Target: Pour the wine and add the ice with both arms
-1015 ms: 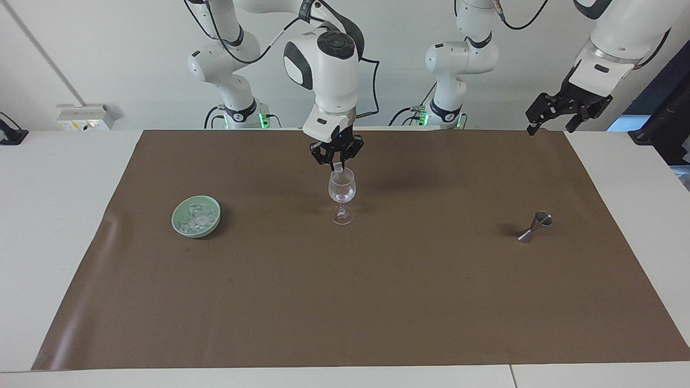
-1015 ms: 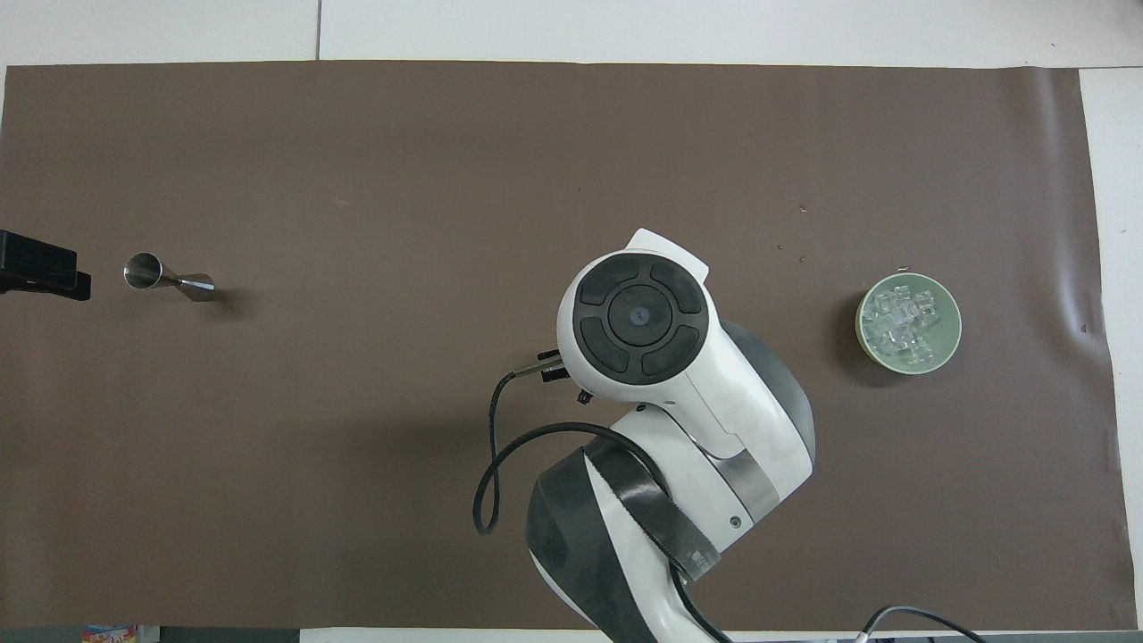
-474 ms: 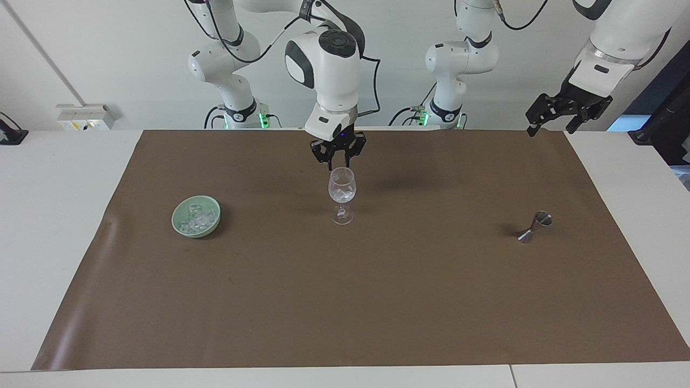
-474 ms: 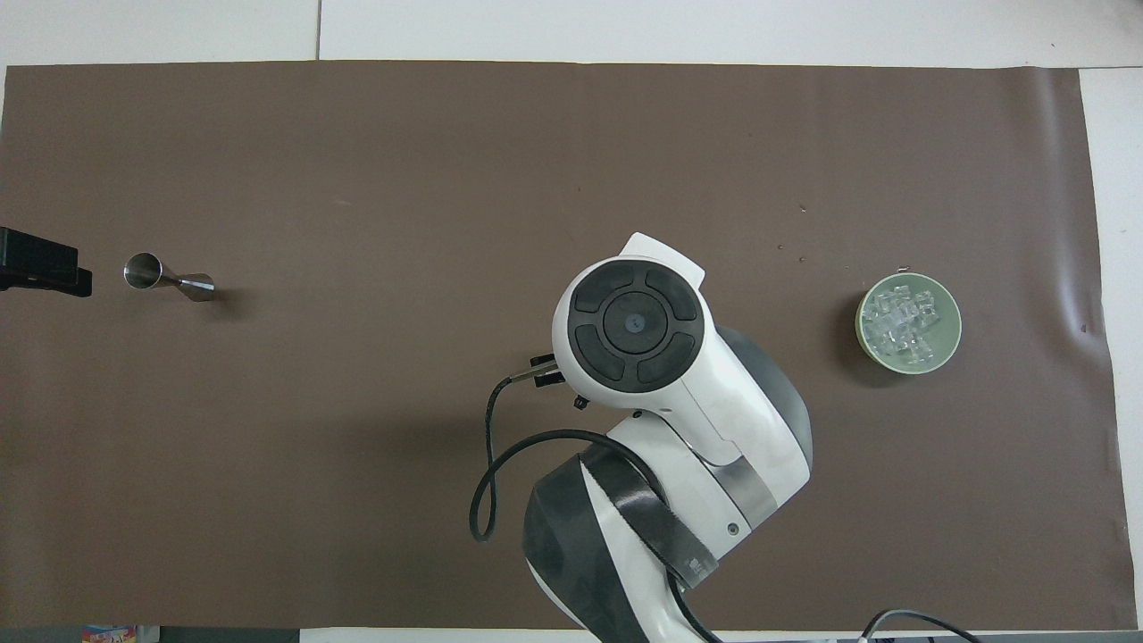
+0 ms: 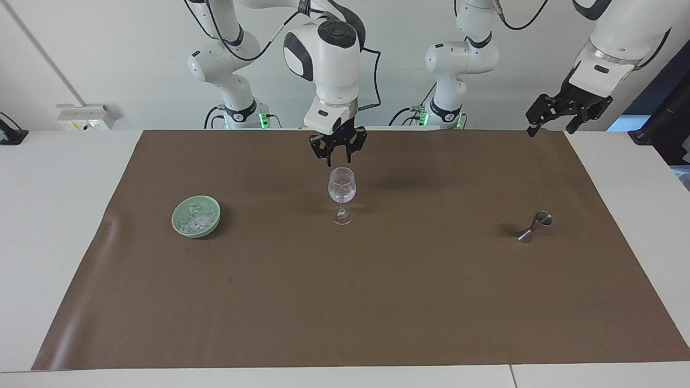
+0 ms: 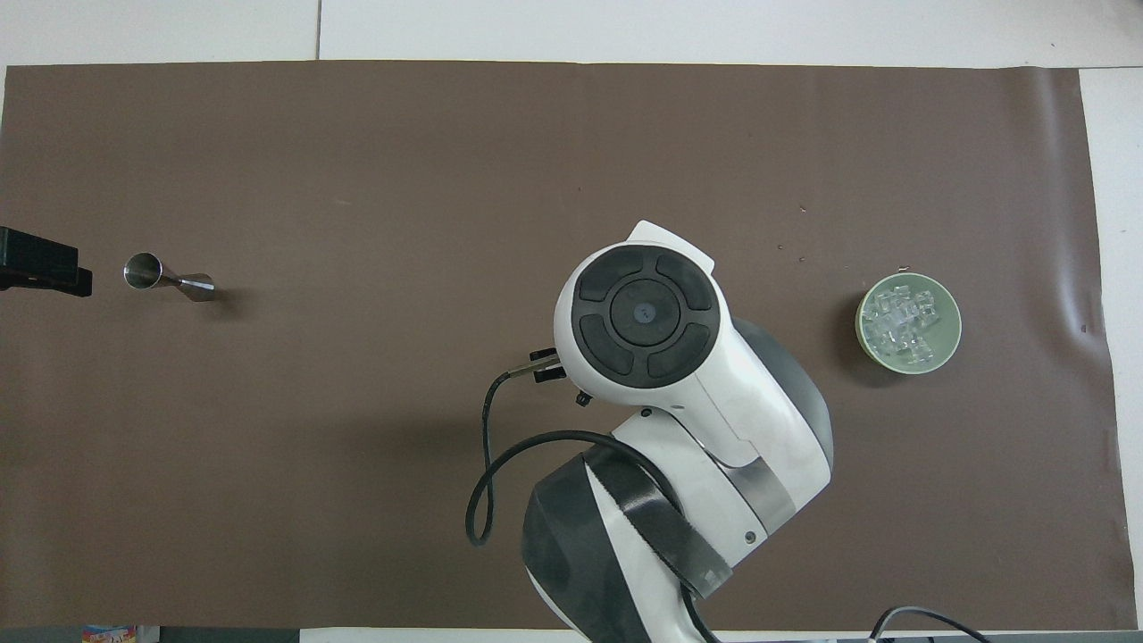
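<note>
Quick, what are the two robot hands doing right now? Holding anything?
Left gripper: open, empty, waiting over the mat's edge.
Right gripper: open, empty, over the wine glass.

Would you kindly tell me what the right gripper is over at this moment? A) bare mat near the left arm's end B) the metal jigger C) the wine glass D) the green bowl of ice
C: in the facing view the right gripper hangs just above the rim of the wine glass, empty, with a gap between them; the bowl and the jigger stand off toward either end of the table.
</note>
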Robot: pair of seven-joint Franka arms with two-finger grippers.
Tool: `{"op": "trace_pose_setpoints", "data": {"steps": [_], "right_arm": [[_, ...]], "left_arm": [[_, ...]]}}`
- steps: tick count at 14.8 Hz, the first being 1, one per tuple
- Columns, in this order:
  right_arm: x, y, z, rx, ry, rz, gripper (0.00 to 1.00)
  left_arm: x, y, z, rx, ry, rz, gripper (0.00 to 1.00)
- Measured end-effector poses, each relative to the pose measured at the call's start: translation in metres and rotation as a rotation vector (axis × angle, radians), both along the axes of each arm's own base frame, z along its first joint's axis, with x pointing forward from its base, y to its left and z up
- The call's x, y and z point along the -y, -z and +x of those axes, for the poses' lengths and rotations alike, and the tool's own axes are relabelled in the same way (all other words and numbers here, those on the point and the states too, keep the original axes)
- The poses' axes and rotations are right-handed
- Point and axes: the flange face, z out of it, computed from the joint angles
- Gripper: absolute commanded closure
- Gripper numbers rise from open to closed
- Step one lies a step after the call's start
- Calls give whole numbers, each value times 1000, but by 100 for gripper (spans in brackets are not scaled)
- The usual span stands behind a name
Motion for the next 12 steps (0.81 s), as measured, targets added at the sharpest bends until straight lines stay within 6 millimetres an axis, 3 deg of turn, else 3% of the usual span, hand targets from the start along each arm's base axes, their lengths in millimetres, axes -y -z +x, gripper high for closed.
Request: {"op": "trace_pose_setpoints", "data": {"steps": [1, 3, 7, 12], "right_arm": [[7, -5, 5, 3, 14, -1, 25], [29, -11, 21, 11, 57, 1, 0], [96, -38, 41, 3, 120, -6, 0], [216, -81, 48, -23, 129, -11, 0]], "left_arm": [[0, 0, 0, 0, 0, 0, 0], [0, 0, 0, 0, 0, 0, 0], [0, 0, 0, 1, 0, 0, 0], [0, 0, 0, 3, 0, 0, 0]]}}
